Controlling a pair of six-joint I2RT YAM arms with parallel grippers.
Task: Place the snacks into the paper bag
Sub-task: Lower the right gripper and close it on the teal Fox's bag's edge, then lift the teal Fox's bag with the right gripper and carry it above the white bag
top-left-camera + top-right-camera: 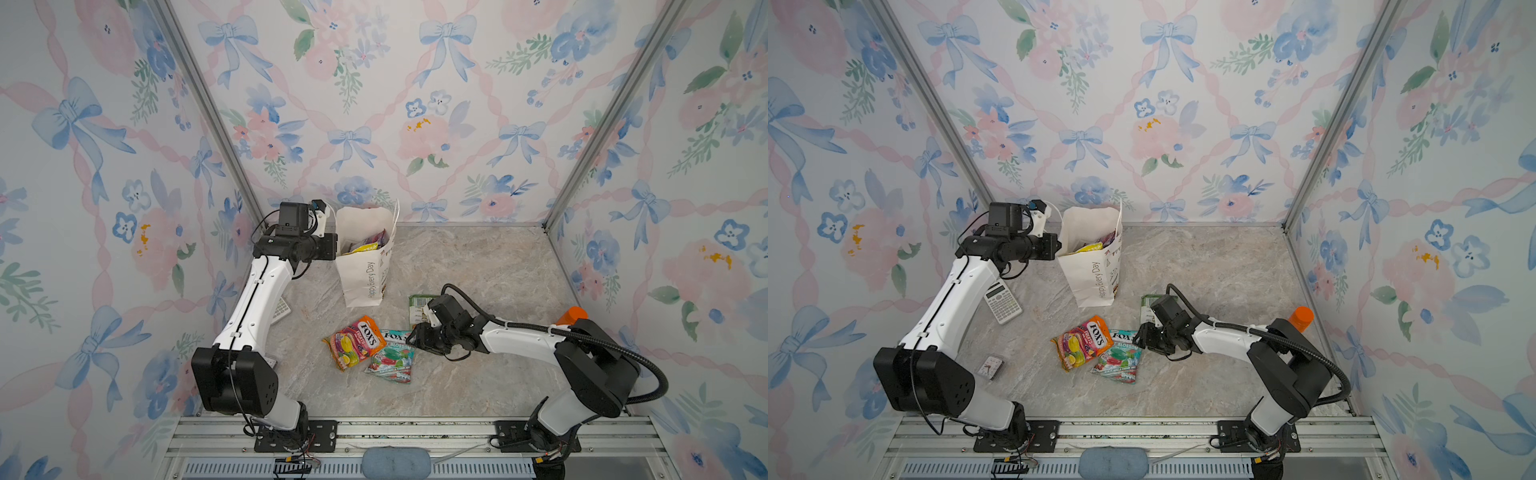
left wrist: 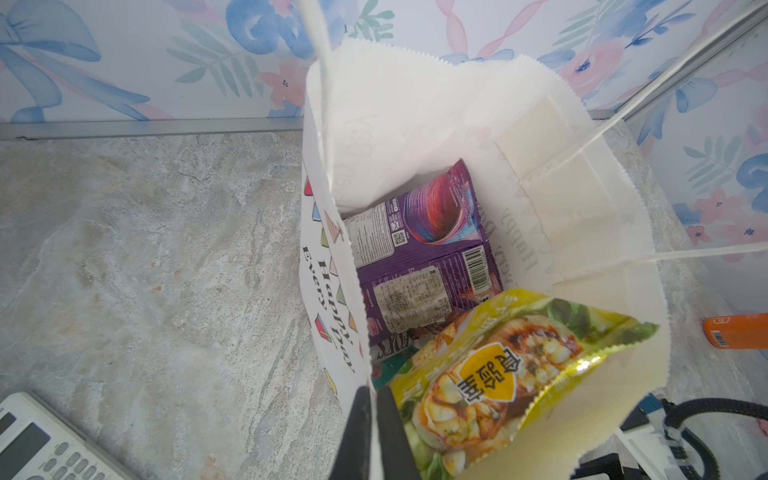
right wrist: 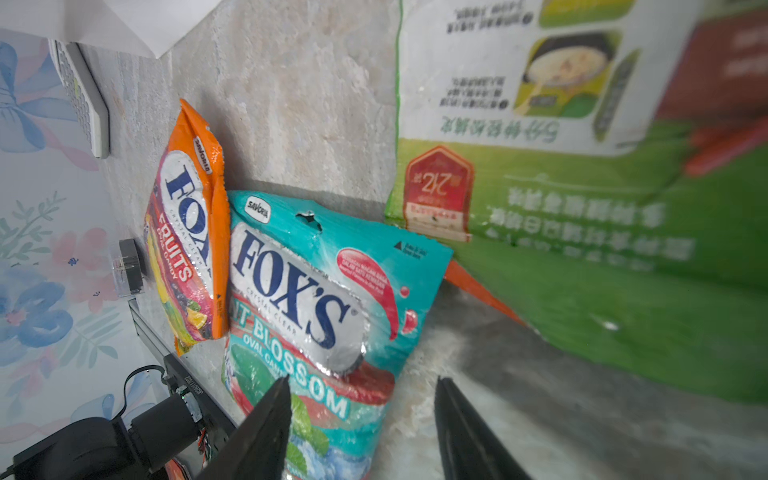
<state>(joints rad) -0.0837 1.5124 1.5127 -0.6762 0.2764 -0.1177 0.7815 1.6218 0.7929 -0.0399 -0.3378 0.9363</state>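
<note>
The white paper bag (image 1: pixel 365 278) (image 1: pixel 1094 278) stands upright at the back, mouth open. My left gripper (image 2: pixel 372 388) is shut on its near rim (image 2: pixel 332 232). Inside lie a purple packet (image 2: pixel 424 249) and a yellow packet (image 2: pixel 498 374). On the table in front of the bag lie an orange FOX'S packet (image 1: pixel 355 341) (image 3: pixel 187 232), a teal FOX'S packet (image 1: pixel 392 357) (image 3: pixel 307 291) overlapping it, and a green packet (image 1: pixel 415 307) (image 3: pixel 582 208). My right gripper (image 1: pixel 417 336) (image 3: pixel 361 380) is open, low over the teal packet's right edge, holding nothing.
A white calculator (image 1: pixel 1003 301) (image 2: pixel 37 440) lies under the left arm, and a small clock (image 1: pixel 990 366) sits nearer the front. An orange-capped bottle (image 1: pixel 1301 318) stands behind the right arm by the right wall. Patterned walls close three sides.
</note>
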